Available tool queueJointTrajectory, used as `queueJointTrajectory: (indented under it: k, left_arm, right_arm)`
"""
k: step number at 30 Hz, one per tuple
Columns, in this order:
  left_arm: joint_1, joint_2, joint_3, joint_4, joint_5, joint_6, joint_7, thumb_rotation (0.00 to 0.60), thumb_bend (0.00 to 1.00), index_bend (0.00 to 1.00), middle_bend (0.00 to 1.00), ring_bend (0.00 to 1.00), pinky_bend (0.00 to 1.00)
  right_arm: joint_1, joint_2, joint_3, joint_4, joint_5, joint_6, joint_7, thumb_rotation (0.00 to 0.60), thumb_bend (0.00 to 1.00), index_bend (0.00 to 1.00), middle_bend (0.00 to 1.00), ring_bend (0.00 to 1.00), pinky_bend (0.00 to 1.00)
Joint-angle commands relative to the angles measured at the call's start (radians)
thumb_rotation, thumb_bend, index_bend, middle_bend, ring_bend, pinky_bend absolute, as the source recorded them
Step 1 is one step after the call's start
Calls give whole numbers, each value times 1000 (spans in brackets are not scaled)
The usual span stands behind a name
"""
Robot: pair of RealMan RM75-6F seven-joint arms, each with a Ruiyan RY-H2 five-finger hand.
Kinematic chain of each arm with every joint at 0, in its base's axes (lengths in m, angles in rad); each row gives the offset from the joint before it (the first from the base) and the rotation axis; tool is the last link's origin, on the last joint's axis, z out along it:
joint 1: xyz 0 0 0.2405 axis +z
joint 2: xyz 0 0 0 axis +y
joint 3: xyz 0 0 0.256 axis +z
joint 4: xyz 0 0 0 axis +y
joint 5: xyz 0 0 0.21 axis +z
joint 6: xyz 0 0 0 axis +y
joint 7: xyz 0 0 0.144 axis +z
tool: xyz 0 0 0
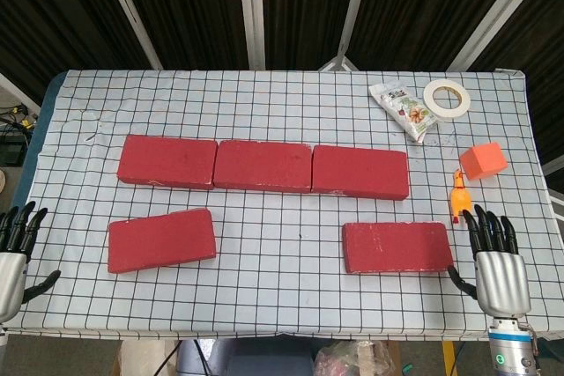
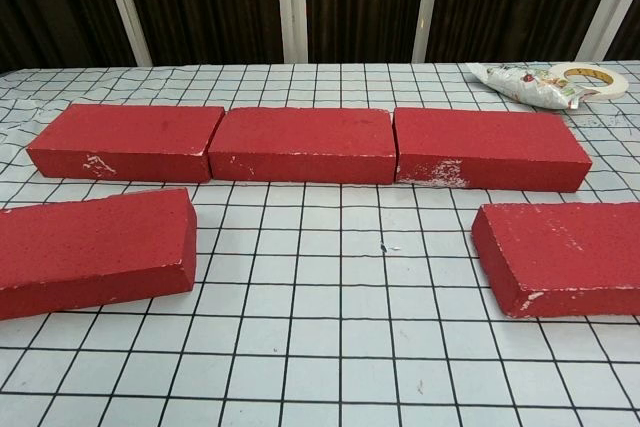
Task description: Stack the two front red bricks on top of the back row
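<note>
Three red bricks form the back row (image 1: 263,165) (image 2: 300,144), laid end to end across the checked table. The front left brick (image 1: 161,239) (image 2: 92,250) lies slightly tilted. The front right brick (image 1: 397,246) (image 2: 562,256) lies flat near the front edge. My left hand (image 1: 13,248) is at the table's left edge, fingers spread, holding nothing, well left of the front left brick. My right hand (image 1: 495,261) is just right of the front right brick, fingers apart and empty. Neither hand shows in the chest view.
At the back right lie a white snack packet (image 1: 404,109) (image 2: 525,84) and a roll of tape (image 1: 447,98) (image 2: 585,77). An orange block (image 1: 483,160) and a small orange toy (image 1: 458,193) sit beyond my right hand.
</note>
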State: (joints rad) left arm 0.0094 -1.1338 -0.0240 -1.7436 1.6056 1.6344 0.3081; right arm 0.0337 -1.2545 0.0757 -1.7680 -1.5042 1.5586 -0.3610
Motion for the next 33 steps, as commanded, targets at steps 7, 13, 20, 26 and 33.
queueJointTrajectory:
  k: [7,13,20,26,33]
  left_arm:
    - [8,0,3,-1,16,19,-1,600,0,73,1,0,89]
    - [3,4,-1,0,-2,2,-10,600,0,70,1,0,88]
    - [8,11,3,-8,-1,3,-26,600,0,66,0,0,89]
    - [1,9,-5,-9,-19,-11,-18,600,0,66,0,0,91]
    - [0,5,-4,-12,-19,-15,-7,600,0,65,0,0,91]
  right_arm:
    - [8,26,-25,-24,0,-45,12,600,237,0,0,0,0]
    - [14,43,-34,-39,18,-78,18,600,236,0,0,0,0]
    - [34,59,-58,-77,34,-146,-5,600,236,0,0,0,0]
    - [83,93,-39,-135,99,-227,-77,600,236,0,0,0,0]
    - [196,197,-4,-287,321,-403,-239,600,236,0,0,0,0]
